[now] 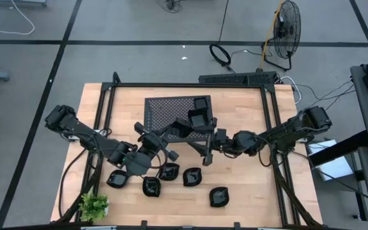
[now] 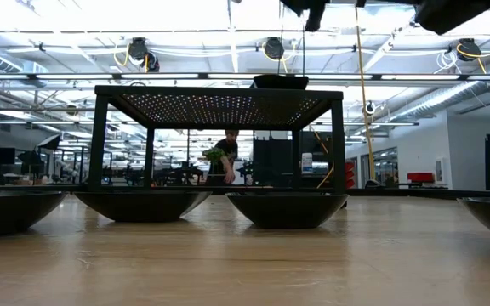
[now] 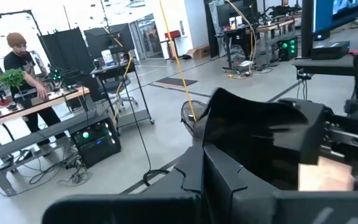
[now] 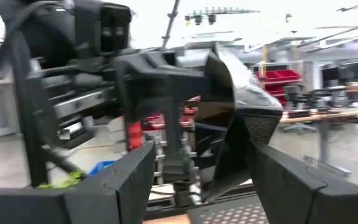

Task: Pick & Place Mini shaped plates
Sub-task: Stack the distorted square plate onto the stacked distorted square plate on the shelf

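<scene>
Perforated black metal rack (image 1: pixel 171 110) stands at back-centre of the wooden desk (image 1: pixel 248 191), just beyond both arms' fingers. Small green plant (image 1: pixel 94 204) at desk's front-left corner, well apart from fingers. Floor fan (image 1: pixel 285 32) on the floor beyond desk. Person (image 3: pixel 27 68) at a workbench in the bkgd.

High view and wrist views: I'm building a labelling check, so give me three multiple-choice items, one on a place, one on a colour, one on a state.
1. The plant stands: A on the rack; B at a table corner on the left arm's side; C beside the fan.
2. The plates on the table are: A white; B black; C red.
3. The right gripper is: A open; B shut on a plate; C shut on the plant.
Answers: B, it sits at the wood's corner; B, all are glossy black; A, its fingers stand wide apart.
</scene>
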`<action>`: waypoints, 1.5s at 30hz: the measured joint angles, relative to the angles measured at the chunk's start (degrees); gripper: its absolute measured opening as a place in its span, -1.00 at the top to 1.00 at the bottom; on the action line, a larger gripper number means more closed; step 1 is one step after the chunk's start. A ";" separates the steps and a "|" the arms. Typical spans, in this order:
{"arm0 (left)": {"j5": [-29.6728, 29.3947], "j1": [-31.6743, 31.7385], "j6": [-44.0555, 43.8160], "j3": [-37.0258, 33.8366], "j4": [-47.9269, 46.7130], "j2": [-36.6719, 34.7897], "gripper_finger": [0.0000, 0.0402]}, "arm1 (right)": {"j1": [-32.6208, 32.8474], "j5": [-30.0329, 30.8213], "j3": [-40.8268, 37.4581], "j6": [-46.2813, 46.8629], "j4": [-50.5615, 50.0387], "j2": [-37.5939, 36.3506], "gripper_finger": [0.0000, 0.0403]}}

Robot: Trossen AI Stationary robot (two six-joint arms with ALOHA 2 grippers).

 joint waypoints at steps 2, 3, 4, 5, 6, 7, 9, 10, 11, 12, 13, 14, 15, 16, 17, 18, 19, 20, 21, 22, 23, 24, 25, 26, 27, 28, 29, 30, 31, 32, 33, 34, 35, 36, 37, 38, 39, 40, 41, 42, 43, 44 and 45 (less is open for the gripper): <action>0.15 -0.04 -0.17 0.00 0.00 0.00 0.99 | -0.05 1.12 1.03 -0.35 -1.07 -0.05 -0.14; 0.14 -0.04 -0.20 0.00 0.01 0.00 0.99 | -0.24 1.20 1.36 -0.42 -1.55 -0.08 -0.11; 0.14 -0.04 -0.17 0.00 0.01 0.00 0.99 | -0.33 1.22 1.56 -0.42 -1.72 -0.08 -0.08; 0.16 -0.04 -0.20 0.00 0.01 0.00 0.99 | -0.35 1.26 1.68 -0.45 -1.88 -0.05 -0.05; 0.16 -0.04 -0.38 0.00 0.01 0.00 0.99 | -0.36 1.28 1.75 -0.51 -1.99 -0.03 -0.02; 0.16 -0.04 -0.55 0.00 0.01 0.00 0.99 | -0.46 1.28 1.89 -0.65 -2.05 -0.01 0.02; 0.19 -0.04 -1.04 0.00 0.03 0.00 0.99 | -0.94 1.36 2.05 -1.06 -1.84 -0.07 0.10; 0.28 -0.04 -1.28 0.00 0.03 0.00 0.99 | -1.25 1.88 2.05 -1.14 -1.81 -0.08 0.15; 0.65 -0.04 -1.61 -0.02 0.03 0.00 0.99 | -1.58 2.84 2.05 -1.16 -1.84 -0.08 0.19; 1.07 -0.04 -1.98 -0.02 0.12 0.00 0.99 | -2.00 3.60 2.05 -1.36 -1.91 -0.05 0.25; 1.54 -0.04 -2.13 -0.02 0.40 0.00 0.99 | -2.35 4.18 2.05 -1.83 -1.95 -0.03 0.30; 2.10 -0.04 -2.16 -0.02 0.75 0.00 0.98 | -2.77 4.22 2.05 -2.29 -1.93 -0.03 0.35; 2.56 -0.02 -2.14 -0.02 0.99 0.00 0.98 | -3.15 4.22 2.05 -2.43 -1.90 -0.05 0.39; 3.09 -0.02 -2.07 -0.02 1.18 0.00 0.98 | -3.44 4.20 2.05 -2.44 -2.07 -0.08 0.44; 3.63 0.00 -1.83 -0.02 1.41 0.00 0.99 | -3.73 4.19 2.05 -2.47 -2.45 -0.08 0.49; 4.22 0.00 -1.52 -0.02 1.72 0.00 0.99 | -3.91 4.21 2.05 -2.50 -2.97 -0.07 0.53; 5.30 0.00 -1.12 -0.02 2.13 0.00 0.99 | -4.11 4.22 2.05 -2.63 -3.35 -0.05 0.58; 6.75 0.00 -0.36 -0.02 2.57 0.00 0.98 | -4.22 4.24 2.05 -2.97 -3.59 -0.05 0.63; 8.49 -0.02 0.82 -0.02 3.09 0.00 0.97 | -4.22 4.28 2.05 -3.63 -3.59 -0.05 0.68; 10.56 -0.04 2.17 -0.02 3.68 0.00 0.94 | -4.22 4.28 2.05 -4.26 -3.52 -0.05 0.73; 12.80 -0.04 3.45 -0.02 4.17 0.00 0.92 | -4.20 4.26 2.05 -4.96 -3.45 -0.05 0.79; 14.51 -0.09 4.37 -0.04 5.15 0.01 0.90 | -4.18 4.22 2.05 -5.57 -3.45 -0.05 0.85; 15.79 -0.18 4.80 -0.04 6.16 0.02 0.88 | -4.17 4.07 2.05 -6.18 -3.47 -0.05 0.92; 16.82 -0.39 5.20 -0.04 6.82 0.02 0.85 | -4.10 3.86 2.06 -6.84 -3.45 -0.05 0.96; 17.77 -0.55 5.75 -0.07 7.55 0.02 0.82 | -3.97 3.78 2.09 -7.42 -3.41 -0.08 0.97; 18.66 -0.77 6.15 -0.09 8.25 0.07 0.78 | -3.77 3.78 2.14 -7.78 -3.41 -0.12 0.97; 18.99 -1.13 6.24 -0.09 8.88 0.07 0.72 | -3.63 3.75 2.16 -7.92 -3.54 -0.14 0.97; 19.10 -1.57 6.28 -0.09 9.65 0.09 0.66 | -3.61 3.70 2.16 -7.98 -3.92 -0.14 0.97; 19.15 -2.07 6.55 -0.09 10.63 0.09 0.58 | -3.61 3.55 2.16 -8.11 -4.76 -0.21 0.98; 19.06 -2.57 7.23 0.04 11.40 0.03 0.49 | -3.63 3.50 2.13 -8.13 -6.03 -0.48 0.99; 18.64 -3.33 8.00 0.32 11.66 -0.11 0.40 | -3.63 3.38 2.13 -8.08 -7.39 -0.92 0.99; 17.77 -4.03 8.61 0.75 12.14 -0.13 0.30 | -3.65 2.67 2.22 -7.69 -9.35 -1.59 0.99; 16.88 -4.70 8.80 1.21 12.60 -0.17 0.21 | -3.75 2.26 2.58 -6.52 -12.01 -2.53 0.99; 15.78 -5.48 8.84 1.68 12.65 -0.23 0.11 | -3.98 2.00 3.22 -5.18 -15.61 -3.75 1.00; 14.62 -6.32 8.89 2.00 12.70 -0.26 0.02 | -4.13 1.52 3.99 -3.85 -20.15 -5.04 1.00; 13.40 -7.18 9.06 2.21 12.68 -0.28 -0.06 | -4.41 0.71 5.03 -2.69 -25.31 -6.53 1.00; 12.21 -8.13 9.44 2.27 12.66 -0.27 -0.14 | -4.66 0.47 6.40 -1.02 -31.05 -8.17 1.00; 10.70 -9.18 10.01 2.27 12.49 -0.26 -0.21 | -4.98 0.46 8.24 1.03 -37.45 -9.69 1.00; 8.95 -10.19 10.58 2.27 12.14 -0.26 -0.26 | -5.38 0.59 10.45 3.60 -44.03 -11.19 1.00; 7.02 -11.17 10.67 2.28 11.14 -0.26 -0.31 | -5.90 0.83 12.85 7.27 -50.70 -12.53 1.00; 4.98 -11.95 10.24 2.29 9.74 -0.26 -0.35 | -6.64 0.91 15.50 12.15 -57.75 -13.73 1.00; 3.29 -12.73 9.01 2.29 7.62 -0.26 -0.39 | -7.43 0.93 17.99 17.48 -64.87 -14.59 1.00; 1.76 -13.36 7.11 2.29 4.92 -0.26 -0.41 | -8.06 1.05 20.25 22.15 -71.65 -15.24 1.00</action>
